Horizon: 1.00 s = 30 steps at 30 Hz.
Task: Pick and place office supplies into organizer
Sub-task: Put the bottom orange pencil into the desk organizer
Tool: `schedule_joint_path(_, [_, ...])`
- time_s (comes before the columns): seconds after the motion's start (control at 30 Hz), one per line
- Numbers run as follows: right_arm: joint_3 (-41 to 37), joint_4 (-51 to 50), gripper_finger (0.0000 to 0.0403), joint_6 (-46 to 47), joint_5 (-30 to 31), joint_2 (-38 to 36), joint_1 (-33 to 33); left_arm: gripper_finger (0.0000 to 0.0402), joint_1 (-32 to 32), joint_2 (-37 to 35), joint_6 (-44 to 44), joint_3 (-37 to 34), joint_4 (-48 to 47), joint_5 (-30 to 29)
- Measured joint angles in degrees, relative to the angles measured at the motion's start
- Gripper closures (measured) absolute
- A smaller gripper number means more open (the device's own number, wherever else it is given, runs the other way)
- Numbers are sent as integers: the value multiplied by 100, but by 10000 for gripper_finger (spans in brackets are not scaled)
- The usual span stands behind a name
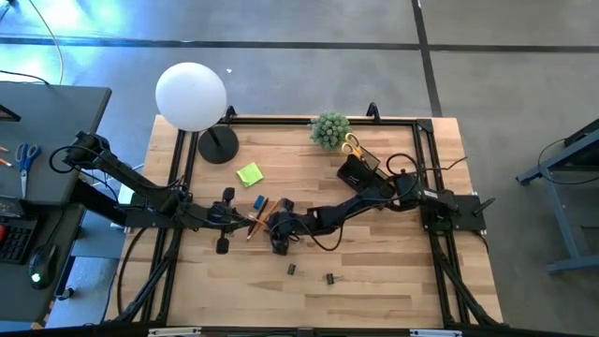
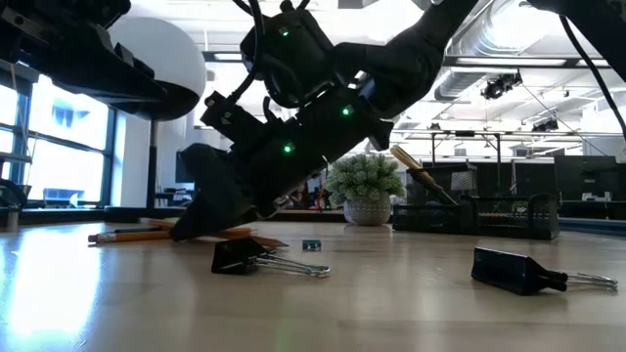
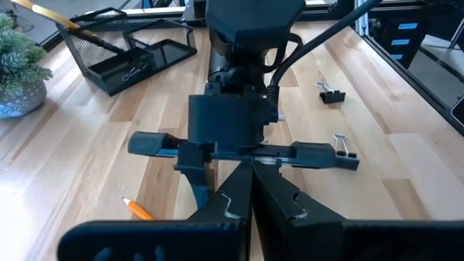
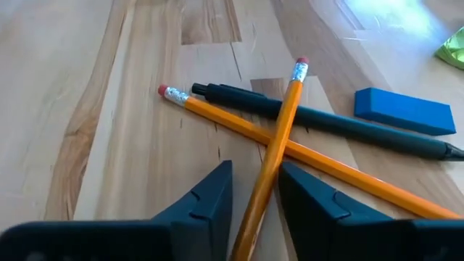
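Observation:
Two orange pencils [image 4: 279, 138] [image 4: 232, 122] and a dark pen [image 4: 326, 119] lie crossed on the table, beside a blue block [image 4: 406, 110]. My right gripper [image 4: 255, 192] is low over them and open, with a finger on each side of the upper pencil, which rests on the other pencil and the pen. My left gripper [image 3: 250, 199] is shut just left of the pile and holds nothing. The lime-green pad [image 1: 249, 174] lies farther back. The black organizer [image 1: 360, 170] stands at the back right with yellow-handled scissors [image 1: 351, 145] in it. My right gripper straddles the upper pencil's shaft [image 4: 262, 181] toward its tip end, slanting down from the table's right, fingers along the pencil. The pencil lies close against one finger [image 4: 304, 199]. Whether they touch, I cannot tell.
Two dark binder clips [image 1: 291, 269] [image 1: 329, 278] lie toward the near edge. A potted plant [image 1: 329, 129] stands at the back beside the organizer. A lamp with a white globe [image 1: 192, 94] and a round black base [image 1: 217, 145] stands at the back left.

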Motion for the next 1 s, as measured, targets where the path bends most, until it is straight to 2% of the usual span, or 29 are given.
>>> schedule_joint_path(0.23, [-7,-50,388,-269,-246,-28,-66,401,0,0,-9,0,-3,1])
schedule_joint_path(0.4, [-28,-228,375,-415,-243,-183,-111,401,0,0,-16,0,-1,1])
schedule_joint_path(0.63, [-45,-726,393,-930,340,-831,-157,401,-2,-2,-25,0,36,212])
schedule_joint_path(0.77, [-221,-911,382,-1152,713,-1325,-144,401,-2,-2,-25,0,47,290])
schedule_joint_path(0.9, [-639,-1098,381,-1386,1443,-2080,-145,401,0,0,-37,0,47,316])
schedule_joint_path(1.0, [-1306,-1144,393,-1328,1799,-2754,-185,401,-2,-1,-38,0,39,352])
